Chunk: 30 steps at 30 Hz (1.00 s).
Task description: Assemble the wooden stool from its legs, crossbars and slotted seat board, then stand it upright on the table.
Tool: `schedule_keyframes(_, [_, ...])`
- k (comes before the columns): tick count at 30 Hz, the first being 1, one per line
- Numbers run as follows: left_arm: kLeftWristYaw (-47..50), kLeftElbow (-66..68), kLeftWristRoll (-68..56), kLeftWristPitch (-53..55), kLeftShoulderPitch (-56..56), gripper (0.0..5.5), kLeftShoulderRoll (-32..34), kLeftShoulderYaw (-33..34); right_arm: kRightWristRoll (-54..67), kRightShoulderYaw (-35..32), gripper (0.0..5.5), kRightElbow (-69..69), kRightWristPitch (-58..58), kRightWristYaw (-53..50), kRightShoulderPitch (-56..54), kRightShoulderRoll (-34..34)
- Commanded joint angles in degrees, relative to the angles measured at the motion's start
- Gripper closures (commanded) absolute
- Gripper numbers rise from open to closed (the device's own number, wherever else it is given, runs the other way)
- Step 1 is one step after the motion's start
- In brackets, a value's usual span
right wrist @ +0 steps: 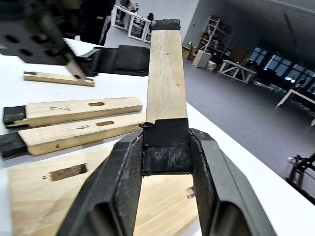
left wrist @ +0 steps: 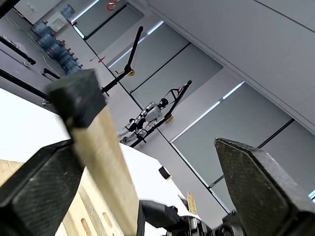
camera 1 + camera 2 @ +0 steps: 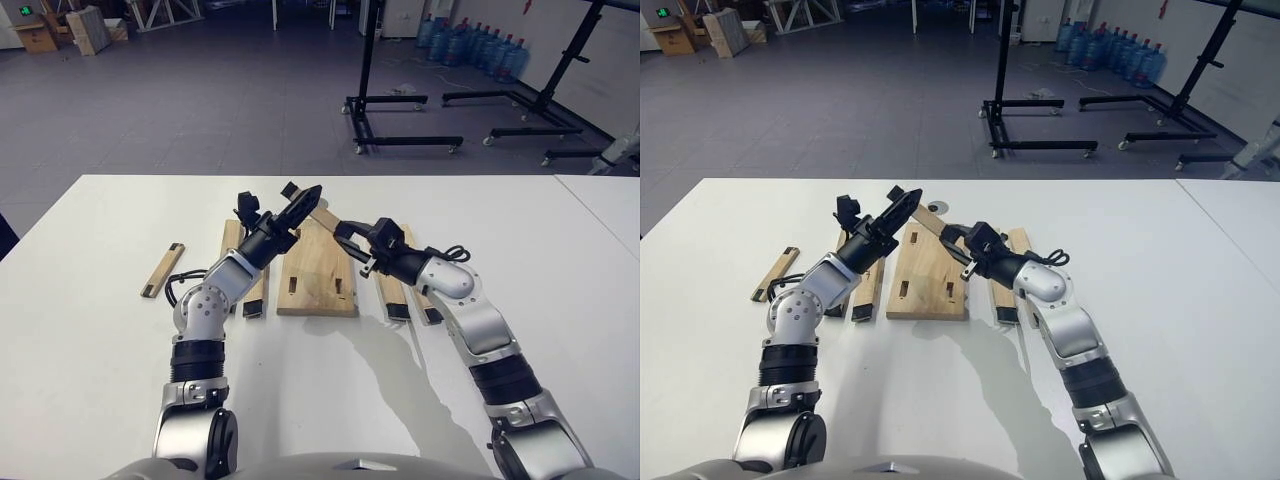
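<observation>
— Where is the crossbar?
— The right gripper (image 1: 166, 142) pinches the black end of one crossbar (image 3: 322, 217) and holds it at a slant above the seat board (image 3: 315, 285), which lies flat on the table (image 3: 100, 220).
— And the left gripper (image 2: 145, 147)?
— Its fingers are spread with the crossbar's far end between them. Whether either finger touches it cannot be told.
— The rest?
— Legs lie on either side of the board, partly hidden under the arms. A short bar (image 3: 162, 270) lies apart at the left.
</observation>
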Motion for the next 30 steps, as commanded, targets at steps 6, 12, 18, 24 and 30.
schedule_keyframes(6, [-0.45, 0.7, 0.86, -1.21, -1.83, 1.73, 0.04, 0.21, -0.03, 0.87, 4.2, 0.13, 0.47, 2.06, 0.47, -0.12])
schedule_keyframes(12, [-0.54, 0.3, 0.6, -2.36, -1.99, 2.6, 0.06, 1.18, 0.69, 0.63, 4.2, -0.98, 1.13, 1.55, 0.3, 0.67])
schedule_keyframes(18, [-0.79, 1.37, 1.45, -4.9, -2.44, 3.54, -0.05, 1.73, 1.71, 0.89, 4.2, -2.14, 1.55, 2.42, 0.29, 1.17])
schedule_keyframes(24, [-0.84, 1.34, 1.07, -5.97, -2.61, 4.58, -0.14, 2.36, 1.77, 0.62, 4.2, -2.03, 1.22, 2.12, 0.12, 1.19])
schedule_keyframes(30, [-0.83, 1.38, 0.98, -6.29, -2.59, 5.11, -0.38, 2.61, 1.83, 0.03, 4.2, -1.55, 0.57, 0.87, -0.19, 2.05])
